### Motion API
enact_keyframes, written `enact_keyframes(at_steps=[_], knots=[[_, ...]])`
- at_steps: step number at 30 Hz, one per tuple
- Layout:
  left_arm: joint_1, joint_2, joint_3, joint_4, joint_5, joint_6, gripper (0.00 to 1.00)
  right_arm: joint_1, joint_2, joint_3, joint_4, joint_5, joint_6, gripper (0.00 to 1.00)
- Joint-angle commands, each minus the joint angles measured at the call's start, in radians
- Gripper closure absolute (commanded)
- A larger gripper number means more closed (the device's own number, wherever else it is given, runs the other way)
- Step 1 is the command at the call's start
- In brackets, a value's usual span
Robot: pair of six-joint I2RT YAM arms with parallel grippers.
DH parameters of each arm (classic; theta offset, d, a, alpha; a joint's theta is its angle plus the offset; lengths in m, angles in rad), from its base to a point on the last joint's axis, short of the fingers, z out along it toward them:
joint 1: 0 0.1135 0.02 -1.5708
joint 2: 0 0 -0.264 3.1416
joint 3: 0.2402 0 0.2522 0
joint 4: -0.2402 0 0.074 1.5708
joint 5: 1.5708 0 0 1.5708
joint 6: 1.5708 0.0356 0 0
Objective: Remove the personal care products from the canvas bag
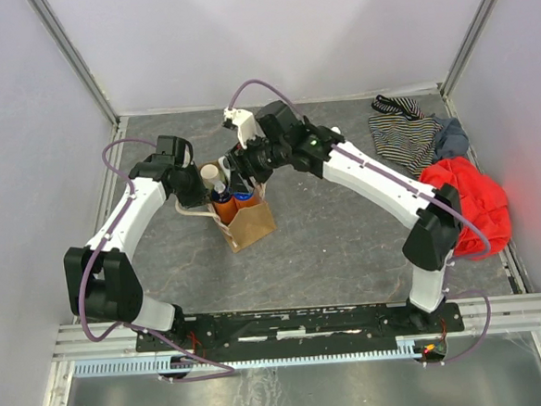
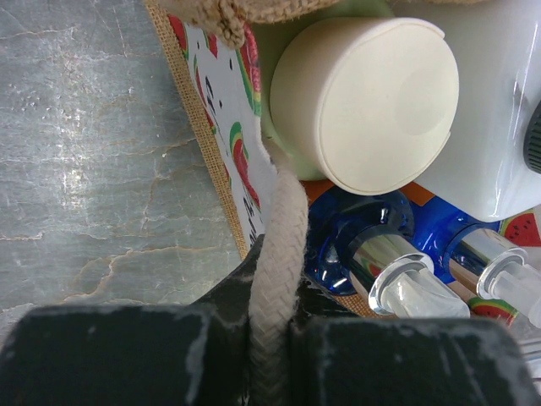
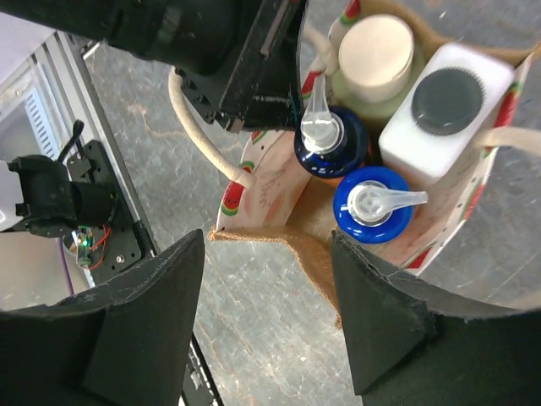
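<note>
The grey desk (image 1: 348,244) carries everything. A red cloth (image 1: 475,203) and a striped garment (image 1: 403,133) are heaped at its far right, well apart from the work.

The canvas bag (image 1: 253,225) stands left of centre, mouth up, between the two arms.

The left gripper (image 2: 272,334) is clamped on the bag's cream rope handle (image 2: 283,228). It pulls that side outward, which I judge is meant to steady the soft bag and hold its mouth wide.

The right gripper (image 3: 266,254) hangs directly over the opening with its jaws spread apart and nothing between them, apparently lined up for a reach inside.

All the products I can see but one are in the bag, so one looks removed already, behind the right arm:

- The white flat bottle (image 3: 444,114) stands against the far-right wall.
- The pale-green cylinder (image 3: 376,55), under its cream cap, is touching it.
- The two orange pump bottles, with blue tops (image 3: 331,144) and (image 3: 372,203), stand nearer the right gripper. Their clear nozzles point up, which probably makes them the easiest first pick.

(The beige pump bottle I cannot make out in any view.)
</note>
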Motion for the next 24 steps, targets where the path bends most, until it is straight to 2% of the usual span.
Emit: enact_keyframes(at_steps=[1,14,19,24], knots=[[-0.002,-0.043,-0.003,-0.008,0.039,0.026,0.94,0.012,0.017,-0.007,0.035,-0.045,0.022,0.31],[-0.002,-0.04,-0.011,-0.007,0.041,0.026,0.93,0.022,0.148,-0.044,0.023,0.112,-0.028,0.32],[-0.001,-0.045,-0.015,-0.007,0.041,0.027,0.92,0.03,0.144,-0.118,0.096,0.242,-0.027,0.21],[-0.002,-0.037,-0.017,-0.007,0.044,0.028,0.92,0.033,0.151,-0.151,0.14,0.324,-0.017,0.17]])
